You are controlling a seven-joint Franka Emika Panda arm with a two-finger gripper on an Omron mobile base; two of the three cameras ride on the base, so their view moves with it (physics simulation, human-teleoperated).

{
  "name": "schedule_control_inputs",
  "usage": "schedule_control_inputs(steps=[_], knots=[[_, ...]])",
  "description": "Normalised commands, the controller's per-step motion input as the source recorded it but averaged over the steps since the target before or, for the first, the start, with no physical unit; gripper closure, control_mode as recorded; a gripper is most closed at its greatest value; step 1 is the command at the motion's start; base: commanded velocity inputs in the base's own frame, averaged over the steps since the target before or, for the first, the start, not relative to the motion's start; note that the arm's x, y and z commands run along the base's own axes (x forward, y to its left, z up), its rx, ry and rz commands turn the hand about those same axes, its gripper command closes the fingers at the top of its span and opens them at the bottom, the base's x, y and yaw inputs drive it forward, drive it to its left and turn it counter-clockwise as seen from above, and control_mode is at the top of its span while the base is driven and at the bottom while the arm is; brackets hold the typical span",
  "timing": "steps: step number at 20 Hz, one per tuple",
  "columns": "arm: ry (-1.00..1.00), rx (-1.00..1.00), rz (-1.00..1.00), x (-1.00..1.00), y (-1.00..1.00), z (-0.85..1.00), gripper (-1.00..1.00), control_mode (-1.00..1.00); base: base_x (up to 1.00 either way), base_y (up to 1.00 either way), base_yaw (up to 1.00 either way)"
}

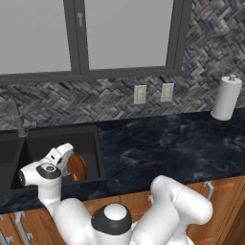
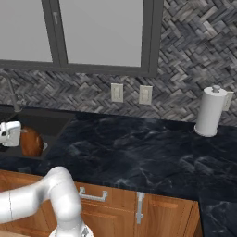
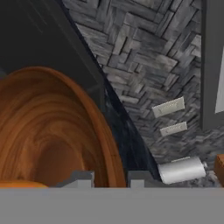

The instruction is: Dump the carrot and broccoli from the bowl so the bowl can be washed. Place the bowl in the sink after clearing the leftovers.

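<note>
The reddish-brown wooden bowl (image 1: pixel 78 166) (image 2: pixel 31 141) (image 3: pixel 48 127) is tipped steeply on its edge inside the black sink (image 1: pixel 45 143) (image 2: pixel 53 124). My gripper (image 1: pixel 67 161) (image 3: pixel 110 179) is shut on the bowl's rim, one fingertip on each side of it. The white hand (image 2: pixel 10 133) sits to the left of the bowl over the basin. A small orange sliver, apparently the carrot (image 1: pixel 75 177) (image 3: pixel 17 184), shows at the bowl's lower edge. The broccoli is hidden.
A dark curved faucet (image 1: pixel 16 115) (image 2: pixel 11 95) stands behind the sink. Black marbled countertop (image 1: pixel 167 143) (image 2: pixel 139 148) stretches to the right, with a paper towel roll (image 1: pixel 226 98) (image 2: pixel 210 111) (image 3: pixel 181 169) at its far end. Two wall outlets (image 1: pixel 139 94) sit on the backsplash.
</note>
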Motion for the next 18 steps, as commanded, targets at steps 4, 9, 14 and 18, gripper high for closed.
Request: schedule_control_inputs(steps=[4, 9, 14, 18], knots=[[-0.14, -0.25, 0.04, 0.00, 0.34, 0.00, 1.00, -1.00, 0.00, 0.00, 0.00], [-0.09, -0.11, 0.04, 0.00, -0.02, 0.05, 1.00, -1.00, 0.00, 0.00, 0.00], [0.00, -0.05, 0.00, 0.00, 0.00, -0.04, 1.00, -1.00, 0.00, 0.00, 0.00], [-0.01, 0.00, 0.00, 0.00, -0.07, 0.01, 1.00, -1.00, 0.00, 0.00, 0.00]])
